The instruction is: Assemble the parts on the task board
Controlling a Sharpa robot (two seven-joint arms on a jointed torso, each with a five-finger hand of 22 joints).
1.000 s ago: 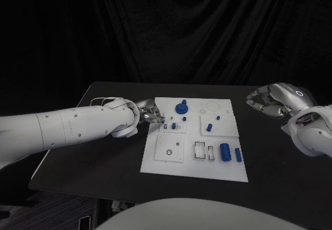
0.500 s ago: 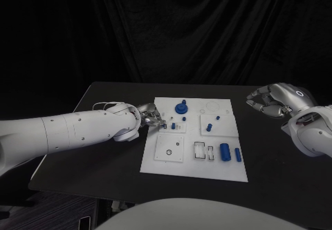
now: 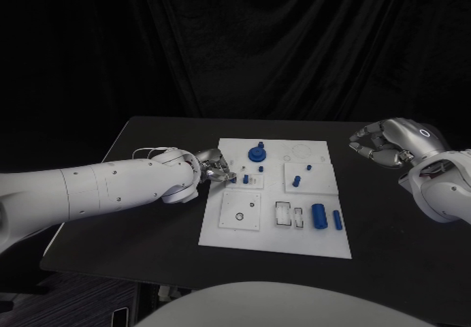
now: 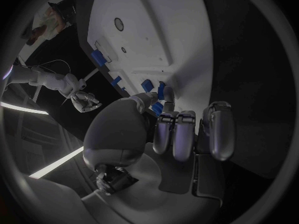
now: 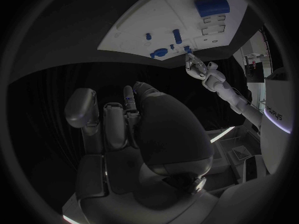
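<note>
Head view: the left hand [image 3: 218, 167] is sitting at the task board's [image 3: 278, 235] left edge, fingertips crowding a small blue part [image 3: 246, 179]; can't really tell if it's pinching anything. The right hand [image 3: 381, 144] is hovering off the board's far right corner over the bench [image 3: 137, 225], fingers curling in, holding nothing. A big blue cylinder [image 3: 319, 214] is lying near the board's right edge.

Left wrist view: fingers [image 4: 175, 134] are curling just beside the blue parts [image 4: 148, 86] at the board's edge; grip's unclear.

Right wrist view: fingers [image 5: 82, 109] are folding inward, nothing in them, well apart from the board [image 5: 134, 27].
</note>
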